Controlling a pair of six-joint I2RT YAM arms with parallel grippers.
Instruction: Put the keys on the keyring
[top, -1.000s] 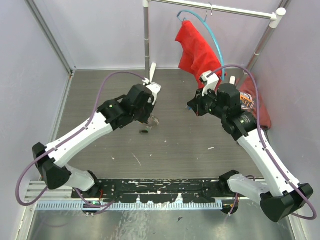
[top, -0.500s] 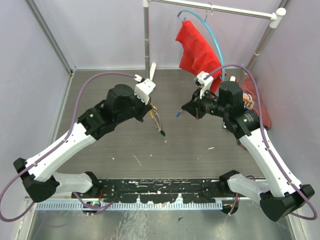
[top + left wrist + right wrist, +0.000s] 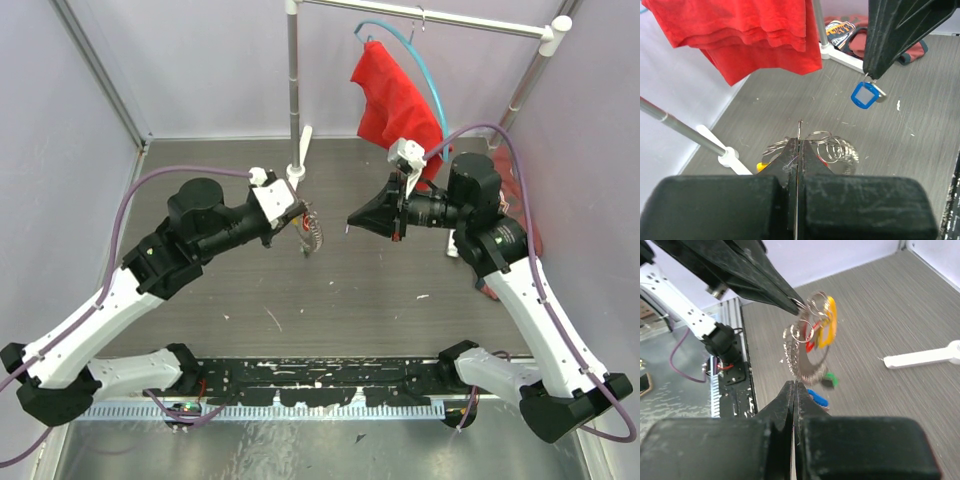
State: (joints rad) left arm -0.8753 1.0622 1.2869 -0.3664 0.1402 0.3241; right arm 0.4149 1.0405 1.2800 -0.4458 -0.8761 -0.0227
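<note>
**Operator:** Status of the threading procedure?

**Technician:** Judged partly complete. The left fingers [image 3: 807,162] are closed on the keyring [image 3: 802,362], which is held in the air above the tabletop [image 3: 350,300]. A yellow key [image 3: 829,322], a red key [image 3: 810,344] and a green key [image 3: 830,380] hang in the bunch with it; they appear to be threaded already, though blur prevents confirmation.

**Operator:** Remaining item?

**Technician:** The blue key [image 3: 863,95]. The right fingers [image 3: 785,407] are closed on it, with its tag hanging under the tips. It sits near the keyring and faces it, but is apart from it and not yet on the loop; whether further keys lie elsewhere cannot be told.

**Operator:** Surroundings and obstructions?

**Technician:** A red cloth [image 3: 395,100] hangs on a light-blue hanger [image 3: 432,80] from the rail [image 3: 430,18] at the rear. A second garment [image 3: 840,32] lies by the right wall, and a white strip [image 3: 925,356] lies on the tabletop. None of these stands between the two sets of fingers. The probable obstruction is the bunch itself: small split rings [image 3: 832,147] and the hanging keys crowd the loop beside the grip point, so the blue key has little free wire to meet.
</note>
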